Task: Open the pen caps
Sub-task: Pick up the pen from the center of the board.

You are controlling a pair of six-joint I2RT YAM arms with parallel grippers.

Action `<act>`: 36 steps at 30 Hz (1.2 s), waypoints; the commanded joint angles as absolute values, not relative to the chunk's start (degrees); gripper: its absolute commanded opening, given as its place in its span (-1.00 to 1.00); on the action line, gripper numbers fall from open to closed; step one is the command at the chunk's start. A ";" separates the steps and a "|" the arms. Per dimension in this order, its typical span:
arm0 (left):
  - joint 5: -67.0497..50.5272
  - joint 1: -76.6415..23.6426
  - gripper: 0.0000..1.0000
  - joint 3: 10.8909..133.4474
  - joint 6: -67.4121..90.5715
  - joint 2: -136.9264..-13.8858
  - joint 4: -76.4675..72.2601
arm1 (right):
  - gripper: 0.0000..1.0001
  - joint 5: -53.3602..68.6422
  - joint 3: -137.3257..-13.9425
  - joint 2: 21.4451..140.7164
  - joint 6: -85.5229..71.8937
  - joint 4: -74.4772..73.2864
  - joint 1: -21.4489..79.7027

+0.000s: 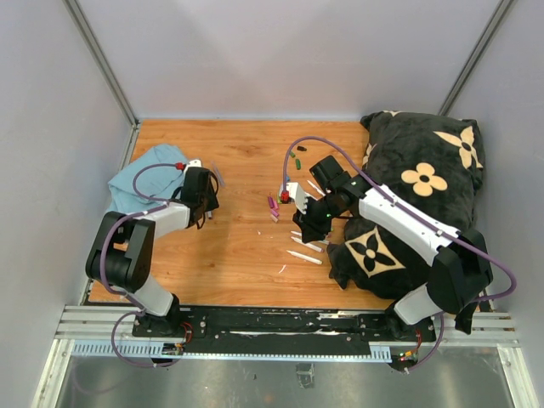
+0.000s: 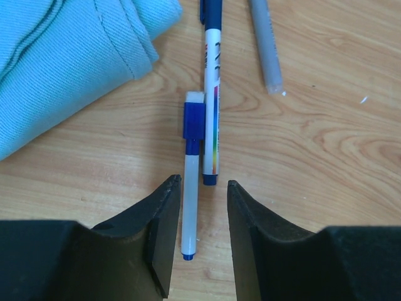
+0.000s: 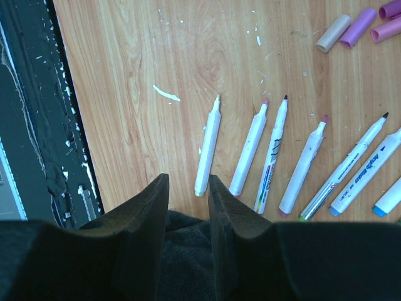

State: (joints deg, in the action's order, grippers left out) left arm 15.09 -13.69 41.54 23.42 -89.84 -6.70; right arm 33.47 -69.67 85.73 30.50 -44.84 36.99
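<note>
many pens look done. far across the desk (image 3: 125, 56) from the blue cloth (image 2: 62, 56), a row of open pens (image 3: 250, 150) lies with bare tips, loose caps (image 3: 357, 28) near them. the right end effector (image 3: 188, 182) there is a bit open and holds nothing. just beside the blue cloth, a thin white pen (image 2: 190, 207) has its blue cap (image 2: 193, 120) on. the left end effector (image 2: 202, 188) is partly open around that pen, not squeezing it. that cap is left to pull, i think.

Gripper (image 2: 202, 188) astride slim white pen (image 2: 190, 200)
</note>
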 commanded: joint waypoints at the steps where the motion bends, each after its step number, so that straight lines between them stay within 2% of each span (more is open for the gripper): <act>1: 15.25 -12.98 -0.20 44.09 22.79 -91.50 -3.40 | -0.35 34.89 -68.97 85.78 31.55 -45.16 35.91; 6: 15.71 -12.66 -0.21 45.17 23.89 -93.23 -1.54 | -0.35 34.91 -68.95 85.65 31.55 -45.17 35.90; 9: 15.20 -12.57 -0.29 45.78 24.29 -94.61 -0.57 | -0.35 34.90 -68.99 85.61 31.55 -45.15 35.95; 11: 14.74 -12.57 -0.45 45.81 24.34 -94.98 -0.53 | -0.35 34.94 -69.03 85.52 31.55 -45.11 35.94; 17: 15.37 -12.56 -0.49 46.23 24.89 -95.68 0.95 | -0.35 34.98 -68.99 85.52 31.55 -45.15 35.90; 22: 15.26 -12.51 -0.63 44.78 25.03 -94.20 1.23 | -0.35 35.05 -69.07 85.34 31.62 -45.11 35.95; 36: 13.01 -12.57 -0.64 41.01 24.78 -90.90 1.33 | -0.35 35.43 -68.94 85.43 31.62 -45.10 35.95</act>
